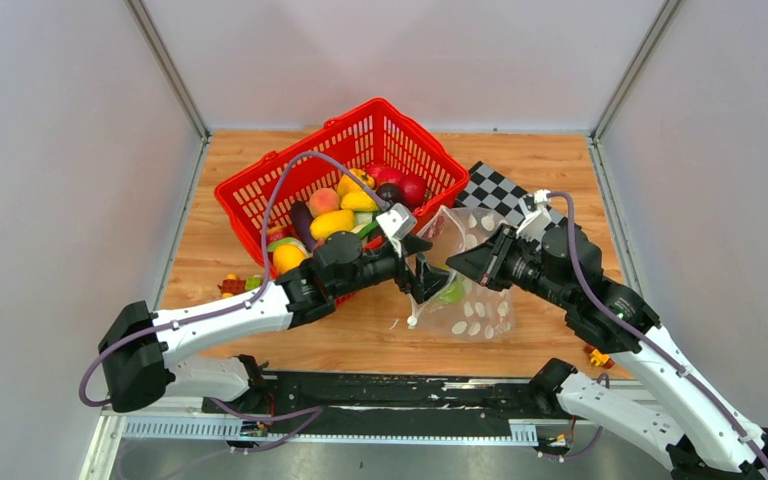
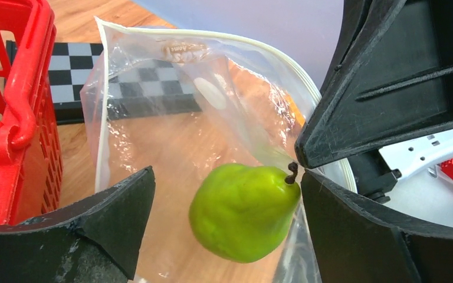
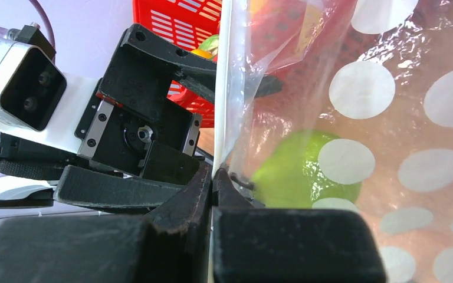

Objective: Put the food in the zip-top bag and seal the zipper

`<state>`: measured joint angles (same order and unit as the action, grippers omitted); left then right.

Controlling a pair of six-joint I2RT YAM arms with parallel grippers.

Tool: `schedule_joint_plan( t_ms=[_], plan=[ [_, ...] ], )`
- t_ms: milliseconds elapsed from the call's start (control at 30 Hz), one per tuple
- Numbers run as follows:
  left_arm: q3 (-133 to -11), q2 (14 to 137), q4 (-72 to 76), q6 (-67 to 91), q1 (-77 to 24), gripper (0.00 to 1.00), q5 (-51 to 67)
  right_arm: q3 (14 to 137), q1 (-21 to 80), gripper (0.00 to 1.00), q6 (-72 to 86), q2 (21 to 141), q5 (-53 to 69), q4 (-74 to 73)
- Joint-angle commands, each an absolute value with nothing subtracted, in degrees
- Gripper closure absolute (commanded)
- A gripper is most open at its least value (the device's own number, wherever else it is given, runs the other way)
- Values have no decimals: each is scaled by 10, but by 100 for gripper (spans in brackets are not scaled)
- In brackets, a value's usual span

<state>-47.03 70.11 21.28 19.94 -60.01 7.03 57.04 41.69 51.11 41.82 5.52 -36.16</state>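
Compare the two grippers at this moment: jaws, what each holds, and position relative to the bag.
The left gripper has its jaws spread wide; the right gripper is shut. The left grips nothing, with the green pear lying between its fingers in the zip-top bag; the right pinches the bag's mouth edge. The left pokes into the opening; the right sits at the rim. Both are at the bag's mouth.

Clear glossy plastic film, crinkled, on zip-top bag (image 2: 153, 135), with matt white printed dots. Thicker milky plastic strip for zipper (image 2: 236, 38). Smooth glossy plastic on green pear (image 2: 242, 218). Matt black grainy plastic, scuffed, on left gripper (image 2: 227, 186) fingers (image 2: 100, 230). Shiny moulded red plastic lattice on basket (image 1: 250, 205). Satin wood-grain table (image 1: 360, 335). Matt checkerboard (image 1: 500, 188).
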Motion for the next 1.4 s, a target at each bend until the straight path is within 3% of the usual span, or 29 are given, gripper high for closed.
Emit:
schedule_joint_plan(
  t_ms=[0, 600, 833, 967, 1067, 1367],
  plan=[
    [-520, 691, 186, 184, -604, 0, 87, 566, 413, 100, 505, 407, 36, -338],
    [-537, 585, -21, 153, -604, 0, 2, 527, 409, 100, 500, 381, -19, -337],
    [-528, 619, 12, 199, -604, 0, 70, 527, 408, 100, 502, 380, -9, -319],
    [-550, 653, 13, 206, -604, 5, 104, 533, 408, 100, 499, 393, 16, -328],
    [-573, 680, -36, 201, -604, 17, 80, 532, 408, 100, 501, 392, 21, -322],
    [-626, 696, -59, 214, -604, 86, 107, 573, 408, 100, 439, 397, -17, -430]
  ],
)
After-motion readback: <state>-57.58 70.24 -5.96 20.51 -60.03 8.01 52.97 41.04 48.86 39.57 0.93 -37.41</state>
